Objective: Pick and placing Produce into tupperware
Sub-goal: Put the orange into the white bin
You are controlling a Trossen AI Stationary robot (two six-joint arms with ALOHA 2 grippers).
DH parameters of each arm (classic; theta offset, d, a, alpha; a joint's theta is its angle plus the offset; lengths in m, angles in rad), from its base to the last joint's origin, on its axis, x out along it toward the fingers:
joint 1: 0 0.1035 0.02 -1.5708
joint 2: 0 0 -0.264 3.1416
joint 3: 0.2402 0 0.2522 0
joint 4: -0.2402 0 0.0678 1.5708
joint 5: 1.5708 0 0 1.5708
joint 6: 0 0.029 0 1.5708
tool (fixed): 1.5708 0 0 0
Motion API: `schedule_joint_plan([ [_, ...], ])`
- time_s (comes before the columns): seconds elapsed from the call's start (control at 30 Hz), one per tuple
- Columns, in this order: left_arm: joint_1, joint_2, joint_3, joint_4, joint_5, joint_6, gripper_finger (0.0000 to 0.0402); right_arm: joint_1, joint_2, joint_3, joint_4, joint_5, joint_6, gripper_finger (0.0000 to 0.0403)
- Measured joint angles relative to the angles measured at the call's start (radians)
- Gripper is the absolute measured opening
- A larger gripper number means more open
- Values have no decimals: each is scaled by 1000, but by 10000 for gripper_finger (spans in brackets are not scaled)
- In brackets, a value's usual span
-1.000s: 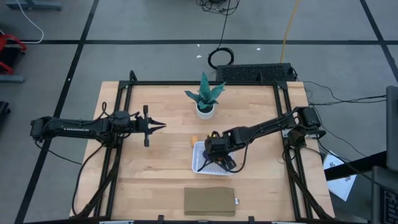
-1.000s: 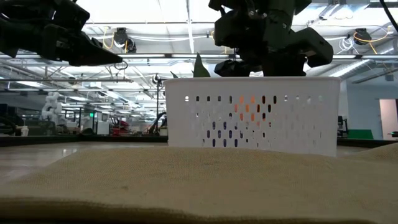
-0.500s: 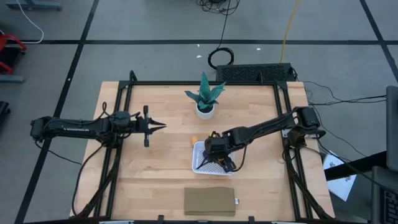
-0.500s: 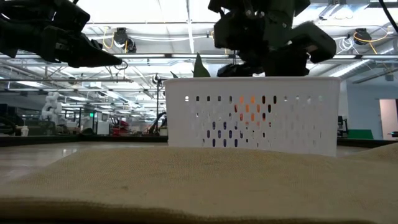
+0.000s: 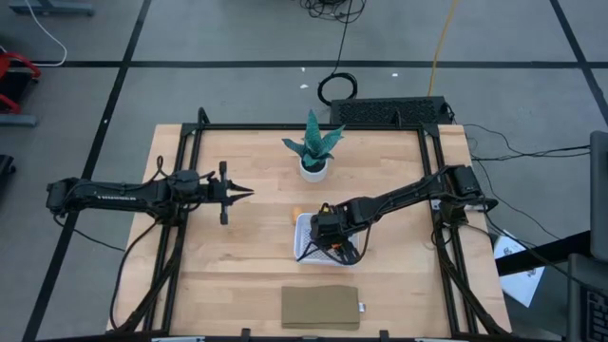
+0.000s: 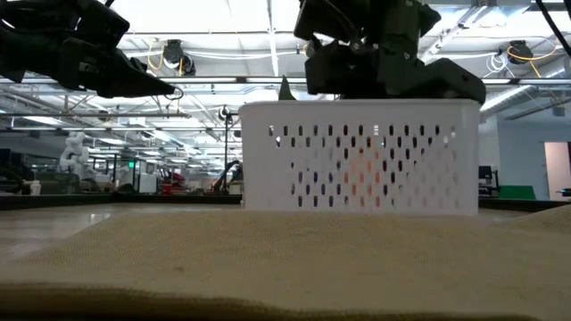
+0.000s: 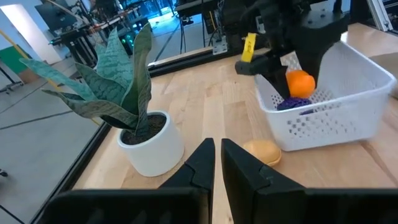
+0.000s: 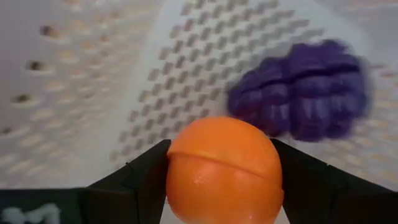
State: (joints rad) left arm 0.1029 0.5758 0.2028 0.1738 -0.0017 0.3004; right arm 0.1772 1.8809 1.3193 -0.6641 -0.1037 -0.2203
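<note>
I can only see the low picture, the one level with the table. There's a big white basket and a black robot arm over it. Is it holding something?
Observer: Yes. The right gripper is shut on the orange ball, inside the basket.
Operator: Is anything else in the basket?
Observer: A purple lump lies on the dotted bottom, right beside the ball.
Operator: Are all the foods in now?
Observer: No. A tan-orange piece sits on the table just outside the basket wall.
Operator: What's the other arm doing?
Observer: The left gripper hangs over the table's left half, fingers nearly together, holding nothing.
</note>
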Motion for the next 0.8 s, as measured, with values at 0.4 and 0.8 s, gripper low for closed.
schedule_joint_plan([
  [0.4,0,0,0,0,0,-15,33,0,18,-1,0,-3,2,239],
  [0.8,0,0,0,-15,0,-18,33,0,17,-1,4,-3,0,239],
])
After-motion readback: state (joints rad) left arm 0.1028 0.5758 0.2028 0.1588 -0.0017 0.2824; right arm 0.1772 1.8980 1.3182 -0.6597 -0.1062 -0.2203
